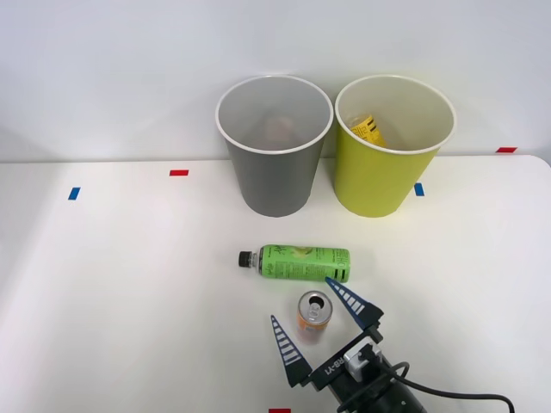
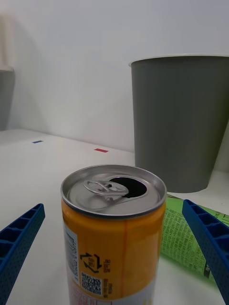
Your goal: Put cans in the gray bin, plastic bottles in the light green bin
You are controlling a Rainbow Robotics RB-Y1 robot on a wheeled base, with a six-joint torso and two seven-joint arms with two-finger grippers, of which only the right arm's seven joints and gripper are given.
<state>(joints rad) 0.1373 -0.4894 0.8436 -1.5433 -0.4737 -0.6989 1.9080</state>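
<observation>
One orange can [image 1: 313,315] upright on the bench [image 1: 129,292], my right gripper [image 1: 320,329] spread wide around it, untouched, green-labelled bottle [image 1: 297,261] lying just beyond

A white table [image 1: 129,284] meets a pale wall [image 1: 112,69] at its far edge. On the table, a red tape mark [image 1: 178,173] lies near that edge, with a blue tape mark [image 1: 73,194] to its left. Another red mark [image 1: 506,150] sits far right, and a red mark [image 1: 279,410] at the near edge.
</observation>
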